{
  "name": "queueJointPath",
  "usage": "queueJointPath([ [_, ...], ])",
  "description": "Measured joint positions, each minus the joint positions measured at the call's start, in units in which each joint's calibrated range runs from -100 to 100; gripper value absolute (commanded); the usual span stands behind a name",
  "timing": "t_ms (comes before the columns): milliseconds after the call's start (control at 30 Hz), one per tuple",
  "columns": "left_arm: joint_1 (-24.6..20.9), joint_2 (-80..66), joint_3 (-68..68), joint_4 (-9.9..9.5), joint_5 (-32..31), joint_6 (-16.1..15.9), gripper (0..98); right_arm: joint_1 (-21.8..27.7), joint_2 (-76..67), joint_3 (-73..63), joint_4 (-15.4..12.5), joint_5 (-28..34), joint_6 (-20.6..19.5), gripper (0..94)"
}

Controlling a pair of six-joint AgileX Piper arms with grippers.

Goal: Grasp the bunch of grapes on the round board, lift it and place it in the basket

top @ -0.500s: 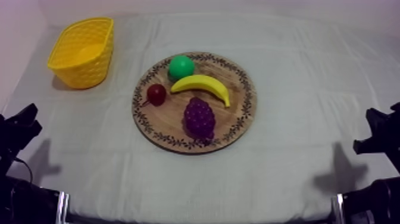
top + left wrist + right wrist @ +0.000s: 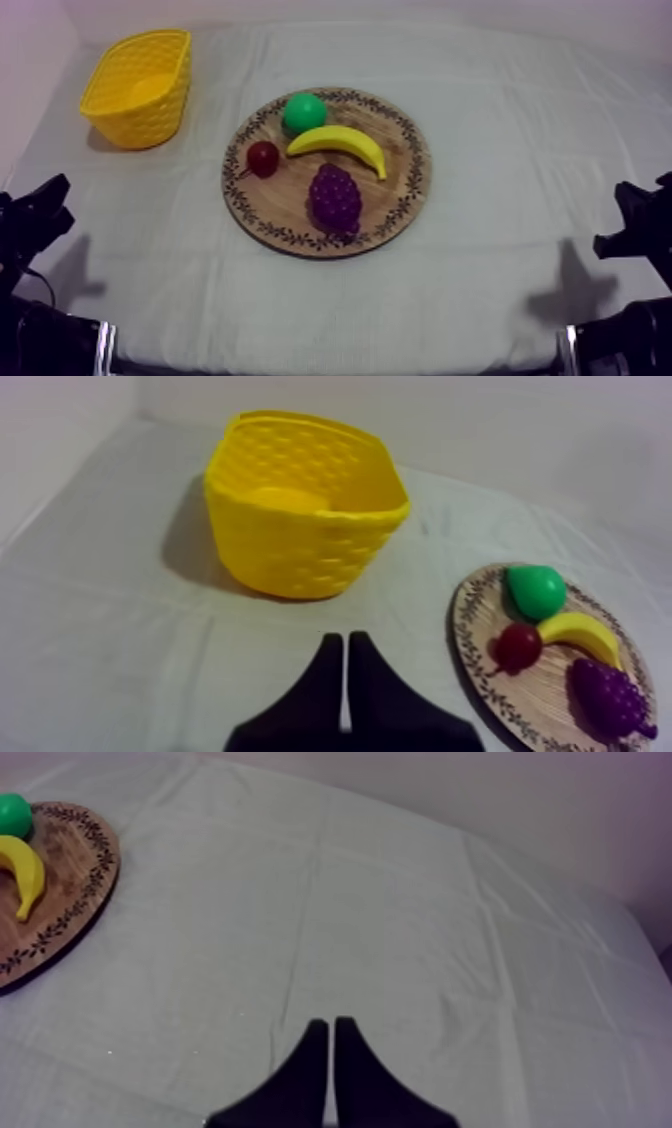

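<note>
Top view places the knobbly purple toy bunch of grapes [image 2: 335,198] on the near part of the round wooden board with a patterned rim [image 2: 418,170]. It lies just beside the yellow toy banana [image 2: 340,142] and apart from the small red fruit [image 2: 263,157] and the green pear [image 2: 303,112]. The yellow lattice-walled basket [image 2: 150,120] stands well apart from the board, at the far left of the cloth-covered worktop [image 2: 500,130].

The bunch is probably light and hollow, stiff or slightly rubbery, and its bumps should give the pads some purchase. The best hold looks to be from above, across the broad middle, with one finger on each long side and the banana side kept clear.

The left wrist view adds what the overhead camera flattens: the height of the basket's wall, which a carried bunch must clear, and the basket's bare inside. There the left fingers [image 2: 320,688] lie pressed together on nothing, well above the cloth at the left edge, in front of the basket. The right wrist view gives the board's rim with the banana and pear at its edge. The right fingers [image 2: 308,1067] are likewise closed and empty over bare cloth.
</note>
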Motion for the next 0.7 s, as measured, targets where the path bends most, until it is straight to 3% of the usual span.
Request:
queueJointPath([
  [400,10.3,0.13,0.0,0.0,0.0,0.47,0.0,0.0,0.0,0.0,0.0,0.0,0.0,0.3],
  [700,12.86,7.56,-0.94,-1.86,-1.05,-0.43,0.0,0.0,0.0,0.0,0.0,0.0,0.03,0.3],
])
